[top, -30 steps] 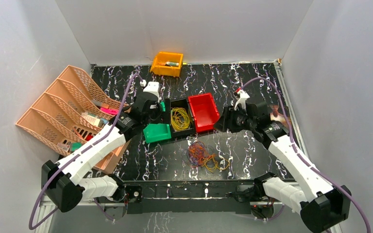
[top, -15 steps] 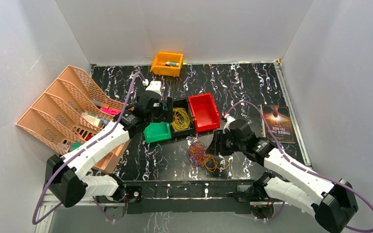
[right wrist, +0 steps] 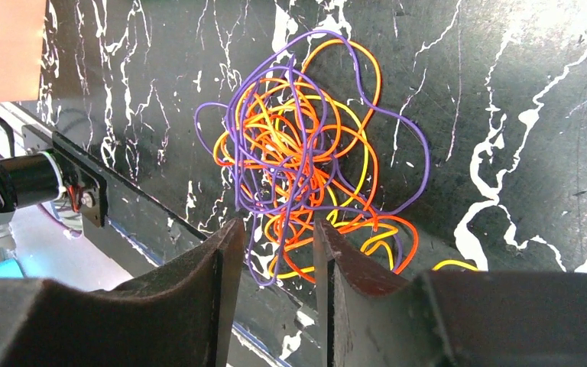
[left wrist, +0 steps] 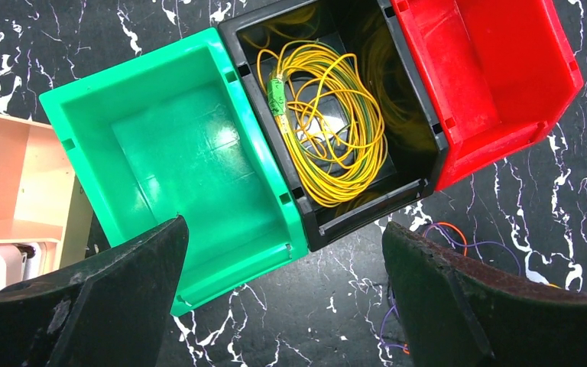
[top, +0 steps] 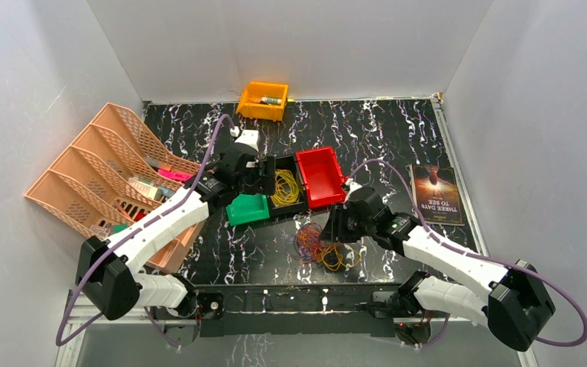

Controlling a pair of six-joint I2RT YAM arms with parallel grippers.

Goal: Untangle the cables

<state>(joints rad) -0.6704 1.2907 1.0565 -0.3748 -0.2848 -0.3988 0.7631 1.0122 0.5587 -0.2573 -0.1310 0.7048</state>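
Nearest, the orange, purple and yellow cables (top: 319, 246) lie knotted on the table (top: 397, 138) under the right gripper (right wrist: 277, 223), which is half open with no grip evident. Farther back, a yellow coil (left wrist: 325, 126) sits in the black bin (left wrist: 367, 202) below the wide-open, empty left gripper (left wrist: 284, 225). Most of the untangling remains.

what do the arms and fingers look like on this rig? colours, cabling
The left arm and right arm have white shells with black joints and bases. A thick lilac cable loops along each. The left fingers and right fingers are dark, matte, wedge-shaped and scuffed.
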